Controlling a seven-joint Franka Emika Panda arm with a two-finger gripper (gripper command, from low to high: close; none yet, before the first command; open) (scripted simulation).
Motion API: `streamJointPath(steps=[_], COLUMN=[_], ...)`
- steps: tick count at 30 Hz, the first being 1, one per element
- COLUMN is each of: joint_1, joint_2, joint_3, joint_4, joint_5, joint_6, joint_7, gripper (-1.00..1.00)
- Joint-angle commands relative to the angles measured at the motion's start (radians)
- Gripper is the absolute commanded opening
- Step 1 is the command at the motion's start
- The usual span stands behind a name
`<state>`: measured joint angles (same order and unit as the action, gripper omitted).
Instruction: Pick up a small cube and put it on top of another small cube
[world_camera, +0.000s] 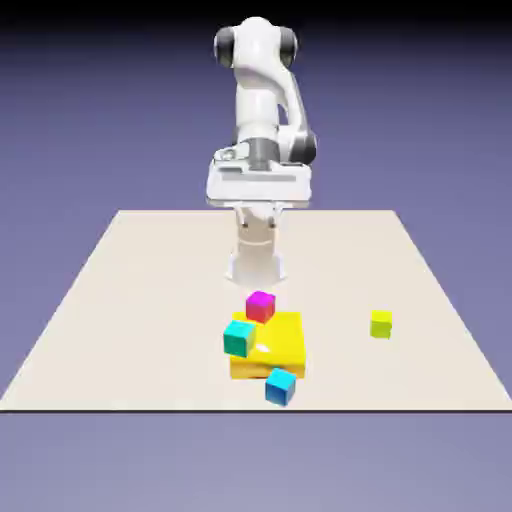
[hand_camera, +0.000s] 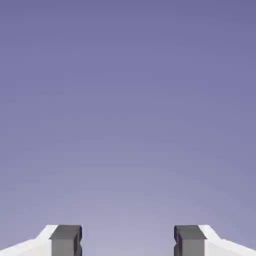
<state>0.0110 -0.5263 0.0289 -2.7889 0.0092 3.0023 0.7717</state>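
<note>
- The jaws of the gripper (hand_camera: 128, 241) are seen standing wide apart in the hand view, with only plain blue-violet backdrop between the grey fingertips (hand_camera: 65, 240); nothing is held.
- The lime cube (world_camera: 380, 323) is set alone on the desk (world_camera: 120, 300), well apart from the other blocks, toward the exterior view's right.
- A large flat yellow block (world_camera: 275, 345) is seen near the desk's middle.
- A magenta cube (world_camera: 260, 305) sits at the yellow block's far edge, a cyan cube (world_camera: 239, 338) against its left side, and a second cyan cube (world_camera: 281, 386) just in front.
</note>
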Motion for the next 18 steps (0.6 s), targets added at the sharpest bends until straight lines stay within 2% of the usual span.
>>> streamJointPath(steps=[1,18], joint_1=[-0.001,-0.015], joint_2=[0.036,0.652], joint_3=[0.024,0.432], joint_4=[0.017,0.314], joint_5=[0.008,0.138], joint_6=[-0.029,-0.518], joint_7=[0.026,0.458], gripper=[0.00,0.00])
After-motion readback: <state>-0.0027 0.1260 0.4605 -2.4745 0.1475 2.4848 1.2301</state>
